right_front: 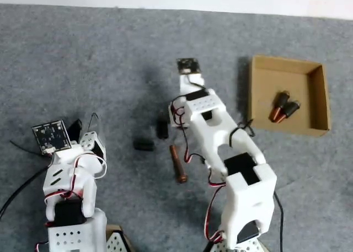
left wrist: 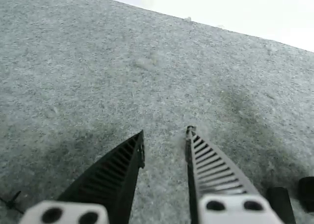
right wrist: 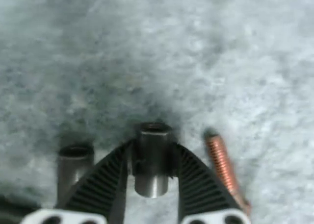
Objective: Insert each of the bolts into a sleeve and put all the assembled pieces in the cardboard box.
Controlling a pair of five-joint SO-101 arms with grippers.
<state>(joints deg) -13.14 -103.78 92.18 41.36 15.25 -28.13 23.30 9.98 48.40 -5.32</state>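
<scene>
My right gripper is shut on a black sleeve, its fingers pressed to both sides. In the high view that sleeve is hidden under the right gripper. A second black sleeve lies beside it on the carpet. A copper bolt lies on the other side, loose. The cardboard box at the right holds two assembled pieces. My left gripper is open over bare carpet at the lower left, apart from all the parts.
Grey carpet covers the table. The right arm's white body stretches between the loose parts and the box. Two dark pieces show at the edge of the left wrist view. The far left of the carpet is free.
</scene>
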